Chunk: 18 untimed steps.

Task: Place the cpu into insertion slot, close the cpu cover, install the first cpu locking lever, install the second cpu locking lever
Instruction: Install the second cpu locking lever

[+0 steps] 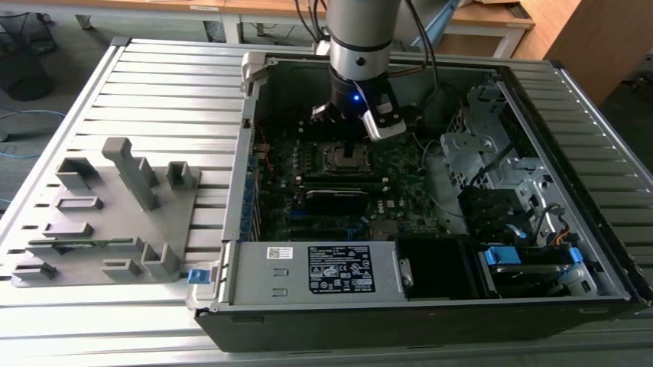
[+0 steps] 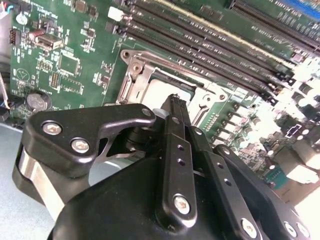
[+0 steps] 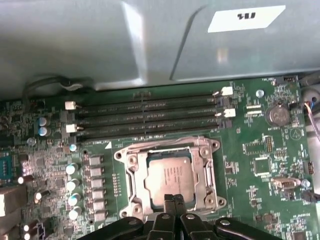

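cpu seated in the insertion slot, cpu cover looks down over it; lever state unclear. gripper at the socket's edge, fingers pressed together, holding nothing. Exterior view adds the case and grey fixture tray; wrist views give socket detail

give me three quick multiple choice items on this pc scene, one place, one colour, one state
1. Where is the cpu?
A. in the insertion slot
B. on the grey fixture plate
C. between the jaws

2. What colour is the motherboard?
A. blue
B. green
C. red

3. How do the jaws of the gripper stand?
A. wide open
B. shut together
C. shut on a cable

Key: 1 A, it lies flat in the socket, framed by the cpu cover. 2 B, green in both wrist views. 3 B, no gap shows between them.
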Tool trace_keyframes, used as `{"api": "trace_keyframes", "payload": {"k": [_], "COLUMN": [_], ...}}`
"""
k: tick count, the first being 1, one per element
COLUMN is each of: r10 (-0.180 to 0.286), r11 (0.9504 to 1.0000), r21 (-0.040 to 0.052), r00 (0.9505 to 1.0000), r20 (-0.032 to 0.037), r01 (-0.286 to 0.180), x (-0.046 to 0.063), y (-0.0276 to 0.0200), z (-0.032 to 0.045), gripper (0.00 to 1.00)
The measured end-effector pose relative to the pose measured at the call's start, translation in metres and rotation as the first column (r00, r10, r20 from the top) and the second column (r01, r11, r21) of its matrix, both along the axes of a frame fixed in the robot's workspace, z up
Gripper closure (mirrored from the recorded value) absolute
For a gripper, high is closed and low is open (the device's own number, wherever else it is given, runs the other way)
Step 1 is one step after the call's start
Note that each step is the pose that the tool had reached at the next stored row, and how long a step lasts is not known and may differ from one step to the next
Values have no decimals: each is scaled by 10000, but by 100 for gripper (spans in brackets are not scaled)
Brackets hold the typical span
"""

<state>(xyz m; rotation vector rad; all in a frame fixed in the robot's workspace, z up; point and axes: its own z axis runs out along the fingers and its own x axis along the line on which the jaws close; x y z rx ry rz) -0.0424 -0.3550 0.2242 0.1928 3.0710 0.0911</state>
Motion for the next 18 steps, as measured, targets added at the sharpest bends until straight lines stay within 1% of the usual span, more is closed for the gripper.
{"api": "trace_keyframes", "payload": {"k": [7,12,18], "r10": [93,94,94], "r11": [10000,10000,10000], "r21": [-1,0,0], "r00": [10000,10000,10000], "r20": [-1,0,-1], "r01": [-93,-94,-94], "x": [49,52,52], "y": [44,81,90], "z": [-3,-6,-6], "gripper": [89,89,89]}}
